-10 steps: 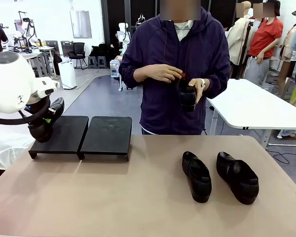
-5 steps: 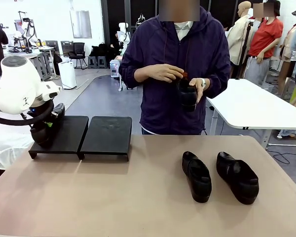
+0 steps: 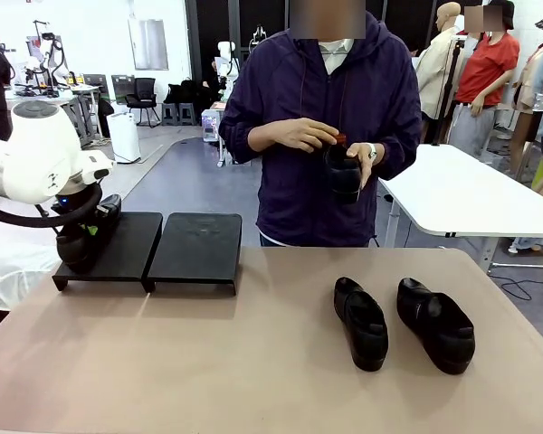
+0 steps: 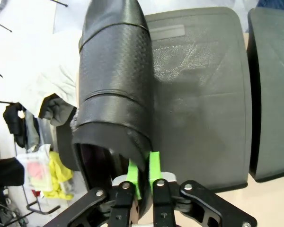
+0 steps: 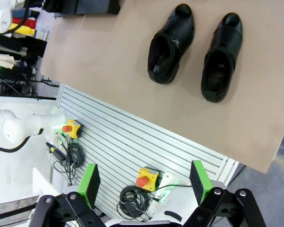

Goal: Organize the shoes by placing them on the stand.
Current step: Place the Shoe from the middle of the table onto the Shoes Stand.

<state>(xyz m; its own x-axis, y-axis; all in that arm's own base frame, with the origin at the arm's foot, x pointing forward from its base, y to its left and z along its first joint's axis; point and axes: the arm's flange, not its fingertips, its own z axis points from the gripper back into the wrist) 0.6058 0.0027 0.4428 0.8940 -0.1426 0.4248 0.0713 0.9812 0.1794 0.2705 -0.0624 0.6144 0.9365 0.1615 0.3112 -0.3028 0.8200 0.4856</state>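
L pincer (image 4: 143, 171) closed on heel rim of black shiny leather dress shoe (image 4: 114, 71). This shoe lies along outer edge of low flat black stand (image 4: 199, 94), L panel. R pincer (image 5: 144, 182) wide open, nothing betw. pads. We see second black shoe (image 3: 360, 323) and third black shoe (image 3: 436, 324) side by side on tan tabletop (image 3: 208, 362), R part. Fourth black shoe (image 3: 342, 172) is in person's hands (image 3: 294, 134).

your first shoe (image 4: 113, 71), black textured leather, lies along the left edge of the low black stand (image 4: 199, 94). two shoes (image 3: 360, 323) (image 3: 436, 324) sit side by side on the table (image 3: 208, 362) at right. the fourth shoe (image 3: 342, 174) is in the person's hands (image 3: 294, 134).
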